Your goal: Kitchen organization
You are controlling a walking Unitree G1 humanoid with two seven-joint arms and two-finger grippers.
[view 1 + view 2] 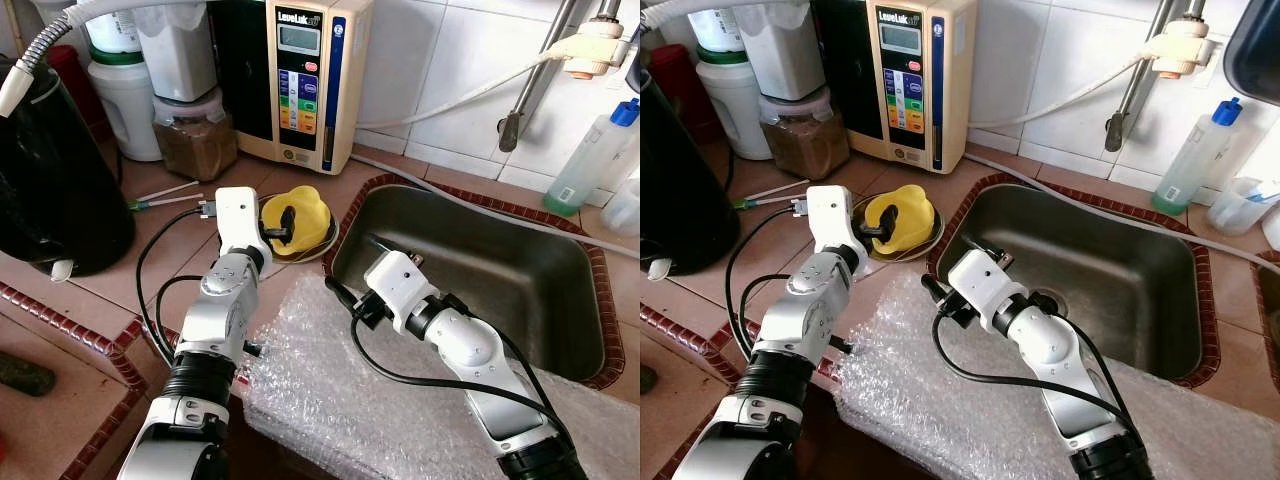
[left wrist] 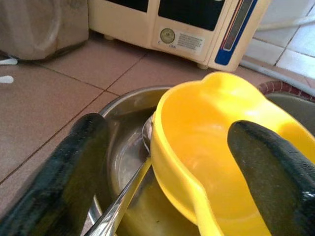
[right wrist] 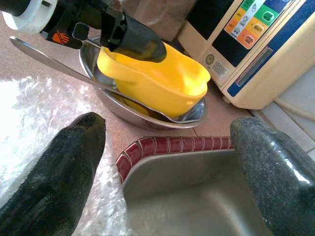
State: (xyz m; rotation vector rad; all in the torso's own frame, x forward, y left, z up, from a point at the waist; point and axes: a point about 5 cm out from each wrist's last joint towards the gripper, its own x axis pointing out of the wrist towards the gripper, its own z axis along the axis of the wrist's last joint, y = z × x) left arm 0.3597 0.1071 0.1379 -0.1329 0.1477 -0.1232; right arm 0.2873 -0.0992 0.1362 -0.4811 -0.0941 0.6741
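Note:
A yellow plastic bowl point(image 1: 300, 215) sits tilted inside a shallow steel dish point(image 1: 925, 245) on the tiled counter, left of the sink. A steel spoon point(image 3: 49, 61) lies in the dish under the bowl, handle pointing out. My left gripper point(image 2: 167, 128) is open astride the bowl's near rim, with one black finger point(image 1: 288, 215) inside the bowl and the other outside it over the dish. My right gripper point(image 3: 167, 123) is open and holds nothing. It hovers over the sink's left corner, pointing at the dish.
A steel sink point(image 1: 560, 300) with a red tile border lies to the right. Bubble wrap point(image 1: 340, 400) covers the front counter under my right arm. Behind the dish stand a cream water machine point(image 1: 305, 80), a jar of brown powder point(image 1: 195, 140) and a large black vessel point(image 1: 50, 180).

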